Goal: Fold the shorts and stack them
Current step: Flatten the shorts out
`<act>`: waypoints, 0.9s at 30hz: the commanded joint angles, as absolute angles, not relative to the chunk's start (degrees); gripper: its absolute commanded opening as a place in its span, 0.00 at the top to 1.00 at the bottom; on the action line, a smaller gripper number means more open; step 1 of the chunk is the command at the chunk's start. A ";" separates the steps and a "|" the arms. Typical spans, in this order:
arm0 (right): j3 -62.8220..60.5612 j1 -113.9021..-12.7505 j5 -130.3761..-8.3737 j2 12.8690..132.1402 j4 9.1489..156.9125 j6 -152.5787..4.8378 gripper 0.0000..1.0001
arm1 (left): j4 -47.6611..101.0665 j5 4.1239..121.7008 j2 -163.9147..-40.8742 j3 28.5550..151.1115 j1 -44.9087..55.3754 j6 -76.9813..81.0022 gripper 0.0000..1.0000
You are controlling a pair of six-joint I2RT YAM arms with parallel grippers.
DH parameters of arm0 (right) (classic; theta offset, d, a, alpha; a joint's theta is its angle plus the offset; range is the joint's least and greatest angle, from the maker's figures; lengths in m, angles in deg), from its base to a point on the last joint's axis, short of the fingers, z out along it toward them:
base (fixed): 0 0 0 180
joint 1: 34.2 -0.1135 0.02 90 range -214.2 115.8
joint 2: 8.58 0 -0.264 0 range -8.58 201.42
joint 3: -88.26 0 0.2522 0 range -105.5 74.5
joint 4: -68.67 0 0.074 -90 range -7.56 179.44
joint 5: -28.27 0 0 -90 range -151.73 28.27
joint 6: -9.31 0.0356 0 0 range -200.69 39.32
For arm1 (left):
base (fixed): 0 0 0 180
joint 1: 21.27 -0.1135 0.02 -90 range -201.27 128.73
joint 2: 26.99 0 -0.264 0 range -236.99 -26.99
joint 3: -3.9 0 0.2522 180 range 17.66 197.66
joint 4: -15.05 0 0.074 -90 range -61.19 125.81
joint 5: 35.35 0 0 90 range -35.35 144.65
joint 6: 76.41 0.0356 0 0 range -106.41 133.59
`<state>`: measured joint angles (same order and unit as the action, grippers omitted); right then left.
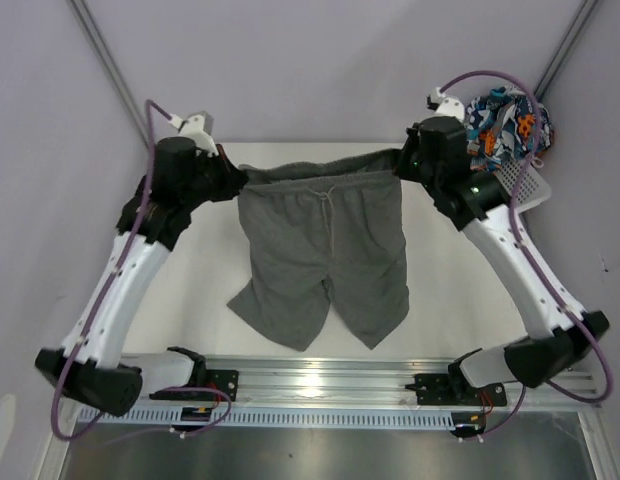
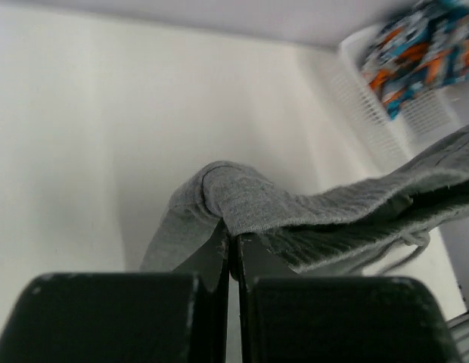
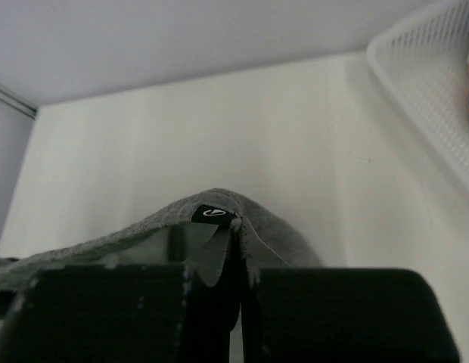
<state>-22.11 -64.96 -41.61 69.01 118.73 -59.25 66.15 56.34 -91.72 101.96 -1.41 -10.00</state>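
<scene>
Grey shorts [image 1: 325,250] hang spread between the two arms, waistband up and pulled taut at the far side of the table [image 1: 445,290]. The legs trail toward the near edge and seem to lie on the surface. The left gripper [image 1: 235,183] is pinched tight on the left waistband corner; its wrist view shows cloth bunched over closed fingers. The right gripper [image 1: 405,160] is clamped on the right corner, with a small black label sitting right at its fingertips in its wrist view. Patterned shorts [image 1: 505,125] sit heaped in the white basket [image 1: 527,187] at the far right, untouched.

Step looks like spreading the first pair flat before any fold; nothing is folded or stacked yet. The next move likely calls for lowering the waistband evenly so the cloth lands smooth, then letting go and regripping for a fold.

Room: bare table on both sides of the shorts. The basket is just beside the right gripper, so that side is tight. The leg hems are near the metal rail [image 1: 320,380] at the front. The back wall is close behind the waistband.
</scene>
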 commanded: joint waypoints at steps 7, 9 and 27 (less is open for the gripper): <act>-29.36 -52.92 -60.93 96.16 101.08 -54.58 1.00 | 48.33 65.90 -116.18 100.88 -12.73 -17.25 1.00; -39.33 -52.66 -63.38 102.66 99.50 -55.19 1.00 | 45.52 65.81 -122.05 102.91 -13.88 -18.40 1.00; -24.57 -70.04 -67.54 101.29 100.28 -67.94 0.42 | 40.67 68.19 -137.65 107.67 -25.31 -25.17 0.14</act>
<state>-28.93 -65.38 -63.78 105.77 102.64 -64.96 42.83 67.91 -142.88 108.97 -24.88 -25.02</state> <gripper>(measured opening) 0.602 0.864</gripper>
